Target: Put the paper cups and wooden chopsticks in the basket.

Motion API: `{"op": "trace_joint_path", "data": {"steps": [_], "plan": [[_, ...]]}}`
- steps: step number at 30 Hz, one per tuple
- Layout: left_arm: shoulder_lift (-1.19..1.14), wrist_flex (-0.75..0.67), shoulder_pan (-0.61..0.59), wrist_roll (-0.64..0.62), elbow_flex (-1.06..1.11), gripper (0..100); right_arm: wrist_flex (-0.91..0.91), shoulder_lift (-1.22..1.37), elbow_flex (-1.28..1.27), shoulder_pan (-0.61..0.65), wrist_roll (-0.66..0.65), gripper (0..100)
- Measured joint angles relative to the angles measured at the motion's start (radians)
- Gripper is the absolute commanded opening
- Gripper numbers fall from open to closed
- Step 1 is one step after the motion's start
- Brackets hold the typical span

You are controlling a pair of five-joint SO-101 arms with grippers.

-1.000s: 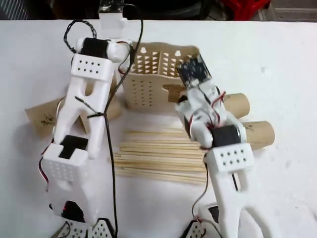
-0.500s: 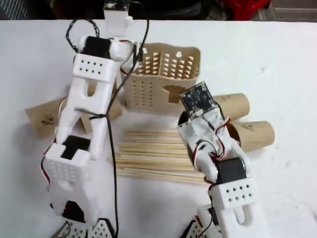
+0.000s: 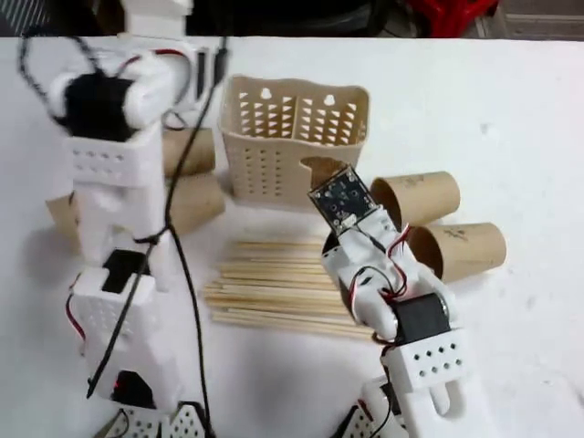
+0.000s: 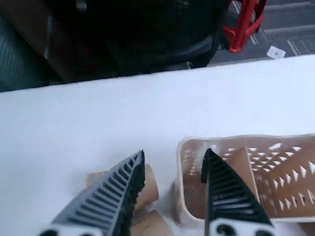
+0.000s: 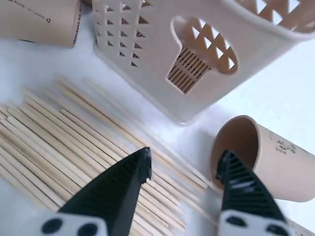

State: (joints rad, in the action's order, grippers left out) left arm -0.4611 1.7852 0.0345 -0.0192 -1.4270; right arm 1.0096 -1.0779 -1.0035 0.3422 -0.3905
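The beige perforated basket (image 3: 297, 137) stands at the back middle of the table. A pile of wooden chopsticks (image 3: 278, 287) lies in front of it. Two paper cups (image 3: 424, 194) (image 3: 461, 248) lie on their sides to the right, and others (image 3: 189, 151) (image 3: 193, 203) lie left of the basket. My right gripper (image 5: 184, 167) is open above the table between the chopsticks (image 5: 69, 140), the basket (image 5: 197, 54) and a cup's mouth (image 5: 241, 147), holding nothing. My left gripper (image 4: 172, 157) is open and empty, high above the basket's left rim (image 4: 184, 147) and the left cups (image 4: 150, 196).
The left arm (image 3: 109, 182) stands tall over the table's left side and partly covers another cup (image 3: 59, 217). The right arm (image 3: 392, 292) leans over the right end of the chopsticks. The table's far edge (image 4: 147, 78) lies behind the basket.
The right arm has drawn back from the basket toward the front. The left arm has lifted and swung left, uncovering the cups left of the basket.
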Motion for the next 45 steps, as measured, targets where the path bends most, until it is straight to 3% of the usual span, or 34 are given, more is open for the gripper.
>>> {"op": "trace_joint_path", "data": {"steps": [3,7,13,18,23,31,36,45], "plan": [[0.012,0.003,-0.057,0.023,-0.015,20,0.034,0.0,0.0,0.0,-0.008,20.8],[0.132,0.003,-0.127,0.026,0.12,20,0.103,0.0,0.0,0.0,-0.084,20.6],[0.54,0.003,-0.261,0.083,0.612,21,0.203,-0.008,0.0,-0.009,-0.218,20.6],[0.911,-0.018,-0.276,0.187,1.103,21,0.215,-0.008,0.0,-0.066,-0.244,20.7],[1.215,-0.201,-0.282,0.242,1.639,21,0.302,-0.008,0.084,-0.196,-0.269,20.8],[1.398,-0.58,-0.282,0.299,2.378,21,0.408,0.129,0.333,-0.52,-0.543,28.4],[1.402,-0.732,-0.282,0.313,2.559,21,0.407,0.342,0.393,-0.614,-0.646,28.5],[1.41,-0.756,-0.259,0.313,2.595,21,0.213,0.483,0.279,-0.611,-0.667,31.0]]}}
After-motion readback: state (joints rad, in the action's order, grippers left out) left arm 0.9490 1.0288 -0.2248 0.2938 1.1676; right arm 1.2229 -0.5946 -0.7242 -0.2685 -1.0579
